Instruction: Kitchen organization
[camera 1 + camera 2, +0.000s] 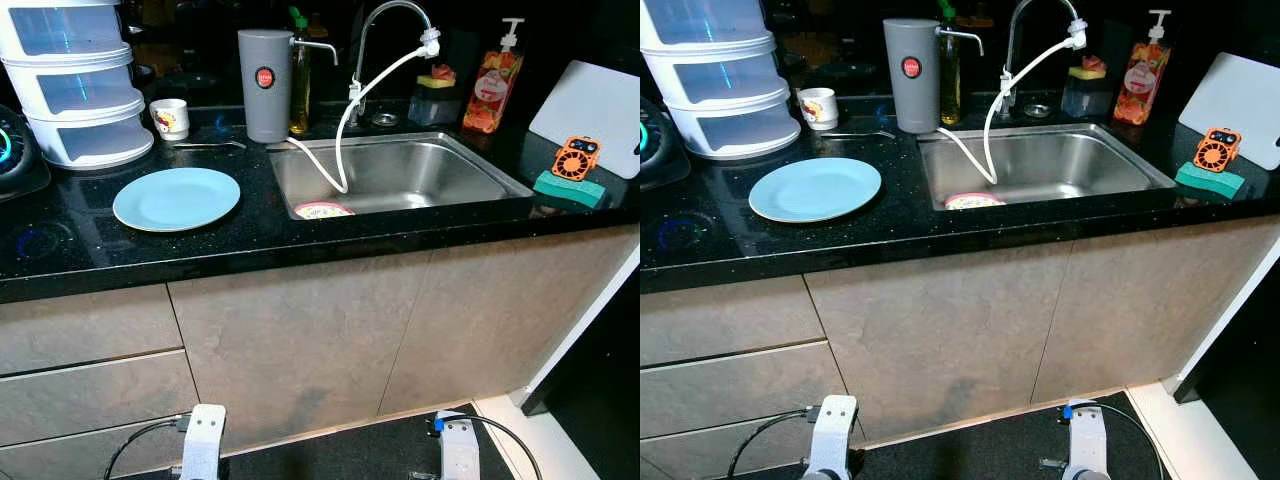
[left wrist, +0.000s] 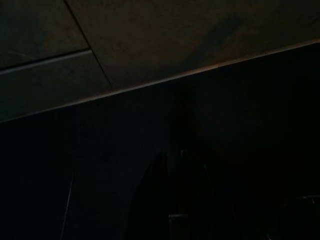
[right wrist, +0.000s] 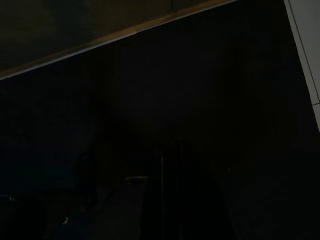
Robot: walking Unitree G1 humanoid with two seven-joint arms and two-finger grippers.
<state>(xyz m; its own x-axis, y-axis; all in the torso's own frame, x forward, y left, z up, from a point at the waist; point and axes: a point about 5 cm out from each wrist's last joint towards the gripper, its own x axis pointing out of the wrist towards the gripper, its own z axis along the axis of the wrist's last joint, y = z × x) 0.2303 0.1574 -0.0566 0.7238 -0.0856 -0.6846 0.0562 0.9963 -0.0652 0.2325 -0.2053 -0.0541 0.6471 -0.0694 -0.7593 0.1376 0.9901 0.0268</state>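
1. Far left of the black bench (image 1: 250,235): a stack of white plastic drawers (image 1: 75,85). Light, hollow, bulky; better slid than lifted.
2. Beside it, a small printed mug (image 1: 170,118), upright, with a spoon (image 1: 210,146) lying just in front. The mug is stiff and breakable; take it by the handle or across the rim.
3. The pale blue plate (image 1: 177,198) lies flat on the bench, left of the sink and well apart from the mug. Likely ceramic: stiff, slick, fragile. Flat on stone it gives no edge to get under, so I judge it needs sliding to the bench edge or a pinch across the raised rim.
4. A grey cylinder jug (image 1: 265,85) stands at the sink's back left corner, a bottle just behind it.
5. The steel sink (image 1: 400,175) holds a small patterned dish (image 1: 322,210) against the near wall; a white hose (image 1: 345,140) droops from the tap (image 1: 395,30) into the basin.
6. Right of the sink: a soap pump bottle (image 1: 495,85), a white cutting board (image 1: 590,115), and an orange gadget on a green sponge (image 1: 570,185).
7. Both arms hang low before the cabinet doors: left arm (image 1: 203,440), right arm (image 1: 458,445). Wrist views are too dark; I cannot tell whether either pincer is released or clenched.
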